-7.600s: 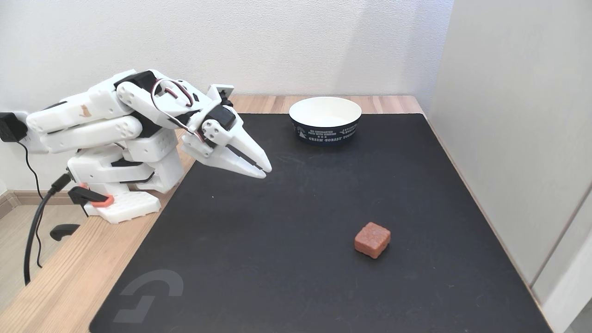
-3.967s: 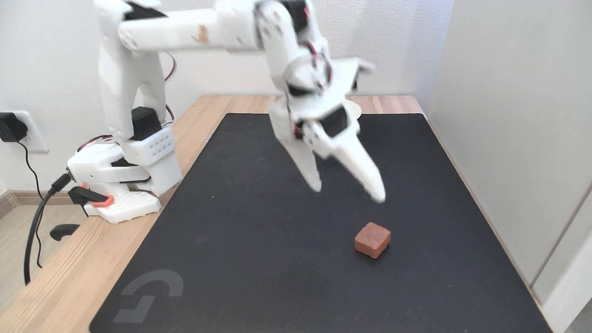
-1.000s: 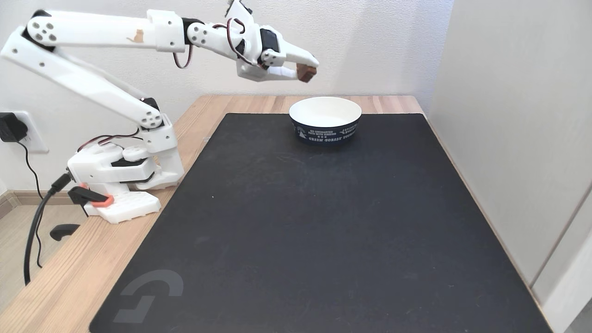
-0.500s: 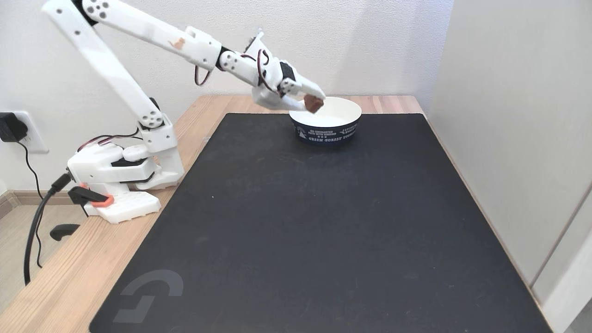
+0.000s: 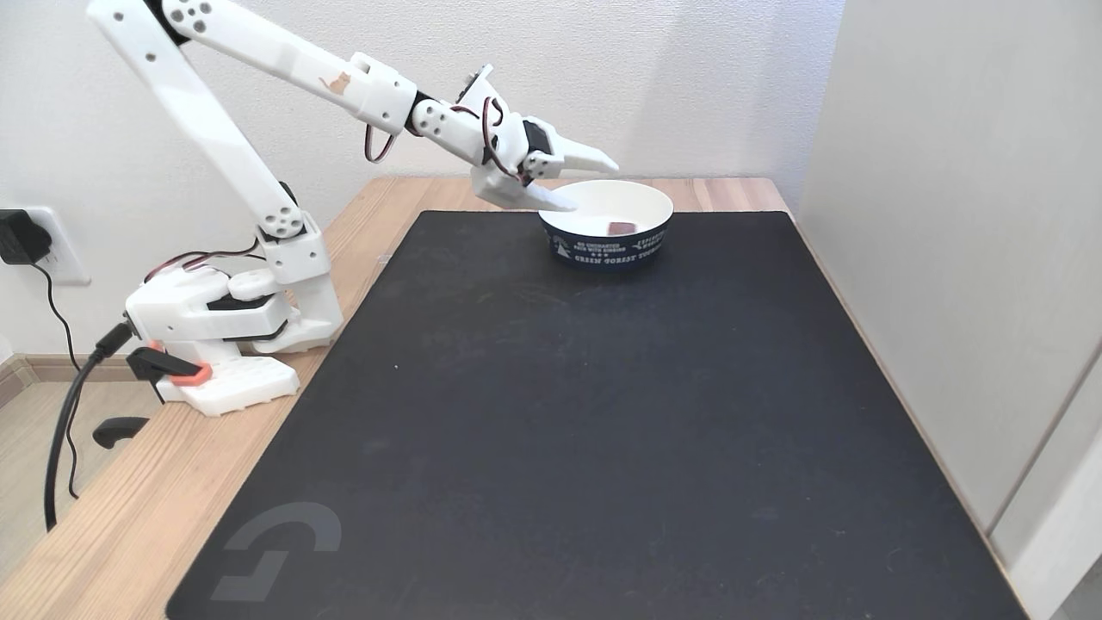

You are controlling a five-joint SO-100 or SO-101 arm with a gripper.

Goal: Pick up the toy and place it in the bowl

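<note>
One small reddish-brown toy (image 5: 620,227) lies inside the bowl (image 5: 641,202), low against the near inner wall, so that only its top shows above the rim in the fixed view. The bowl is round, white within and dark navy outside with white printed lettering and small tree marks, and it stands at the far edge of a black mat (image 5: 603,413), near the back of the bench (image 5: 129,517).

Over the bowl's left rim hangs the end effector (image 5: 592,184), released: its two white fingers stand apart, the upper one pointing out above the bowl's opening and the lower one reaching just over the rim. Nothing sits between them, and the toy lies apart from both, below and to the right of the lower finger.

Behind the end effector the white arm (image 5: 258,52) stretches back and up to the left of the view, then folds down to its base (image 5: 219,344), which stands on the wooden bench beside the mat's left edge. A black cable (image 5: 65,422) runs from the base down past the bench edge, and a plug (image 5: 17,237) sits in a wall socket at far left.
</note>
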